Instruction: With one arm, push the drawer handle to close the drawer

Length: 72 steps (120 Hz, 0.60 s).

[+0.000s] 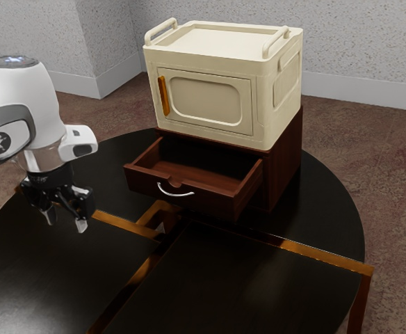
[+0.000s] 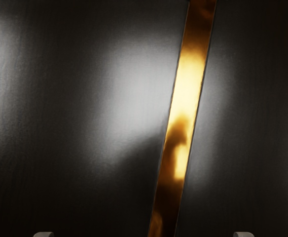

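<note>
Two fingers of my gripper [image 1: 65,221] stand well apart from each other, and between them I see nothing held. The gripper hangs above the black round table [image 1: 265,299], with its fingertips pointing downward.

The task's thing, the silver curved drawer handle [image 1: 175,193], lies from the gripper between two and three o'clock in the exterior view, nearer to three. It is well apart from the fingers, so there is no contact. It is fixed on the front of the brown drawer [image 1: 210,203], and this drawer is pulled out from its cabinet [image 1: 284,167], so that I can look into its inside. The front of the drawer faces about seven o'clock in the same view.

On the cabinet, at about one o'clock from the handle, stands a cream box [image 1: 203,125] with rails on its top. Its small door is closed, and the orange grip [image 1: 164,95] is on this door, near twelve o'clock from the silver handle.

From the wrist view I see a gold strip [image 2: 188,84], which crosses the table under my hand and passes between the two fingertips.
</note>
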### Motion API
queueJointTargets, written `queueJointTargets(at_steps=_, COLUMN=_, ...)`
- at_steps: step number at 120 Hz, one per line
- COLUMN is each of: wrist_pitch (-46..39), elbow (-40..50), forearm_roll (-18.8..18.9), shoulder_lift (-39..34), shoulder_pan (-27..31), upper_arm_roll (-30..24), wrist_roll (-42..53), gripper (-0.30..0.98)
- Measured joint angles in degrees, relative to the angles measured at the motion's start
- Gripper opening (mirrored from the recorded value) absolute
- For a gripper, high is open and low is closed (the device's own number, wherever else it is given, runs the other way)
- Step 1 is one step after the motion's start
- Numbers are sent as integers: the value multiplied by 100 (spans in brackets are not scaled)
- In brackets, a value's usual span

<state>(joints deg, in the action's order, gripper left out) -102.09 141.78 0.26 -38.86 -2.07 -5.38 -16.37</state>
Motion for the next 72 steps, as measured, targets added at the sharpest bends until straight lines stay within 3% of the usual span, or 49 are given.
queueJointTargets(at_steps=30, wrist_pitch=-951, elbow=-121, forearm_roll=13, shoulder_lift=978, shoulder_pan=198, upper_arm_roll=-361, wrist_roll=262, gripper=12)
queueJointTargets(at_steps=44, wrist_pitch=-1234, elbow=-464, forearm_roll=14, shoulder_lift=1446, shoulder_pan=441, upper_arm_roll=-713, wrist_roll=352, gripper=2)
queueJointTargets(at_steps=72, wrist_pitch=-1656, elbow=-941, forearm_roll=36, shoulder_lift=2327, shoulder_pan=312, upper_arm_roll=-818, wrist_roll=482, gripper=-7)
